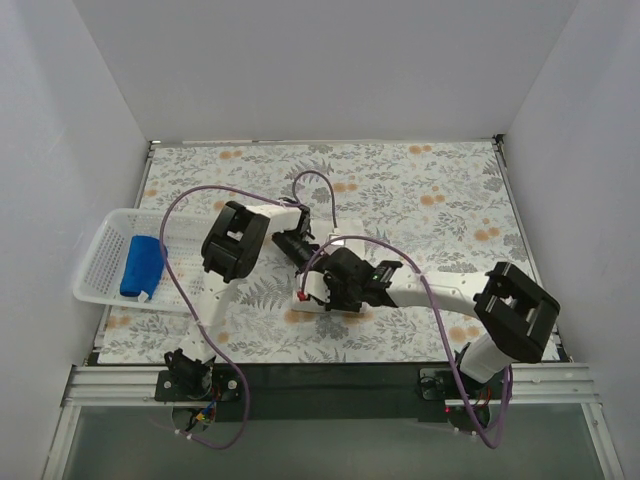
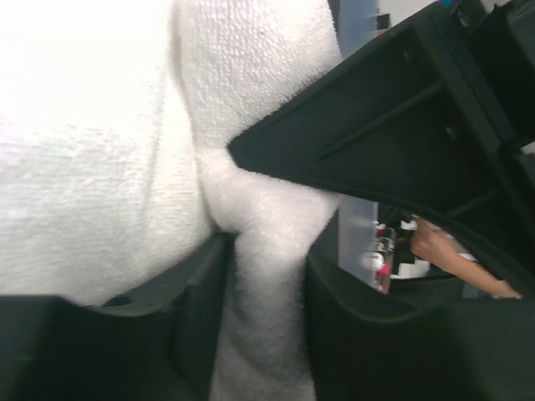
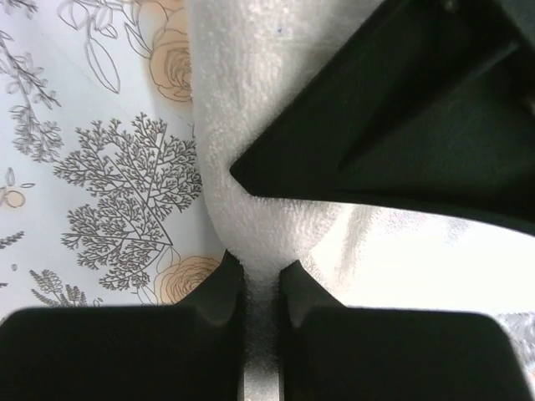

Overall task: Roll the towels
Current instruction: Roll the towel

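I am on the second of the two towels. The blue towel (image 1: 142, 266) already lies as a short thick roll in the white basket (image 1: 98, 252), well off to the left of both my hands. The white towel (image 2: 100, 167) is the one I am working on now.

My right gripper (image 3: 251, 221) is clamped on it. A thick fold is squeezed to a narrow waist between my fingers (image 3: 376, 109), the rest of the cloth bulges beyond the tips and to the right, and the flowered table (image 3: 84, 125) lies bare to the left.

My left gripper (image 2: 259, 248) has a fold of the same towel filling the gap between its fingers. The upper tip dents the cloth and the bulk lies to the left of it. This close, I cannot tell whether that is a firm hold or cloth merely lying against both fingers.

From above, the two hands sit just beside each other over the towel.

As I judge it, the next move is to turn the held edge over onto the flat part. That calls for both hands moving together, so the roll comes out even and tight and does not skew.
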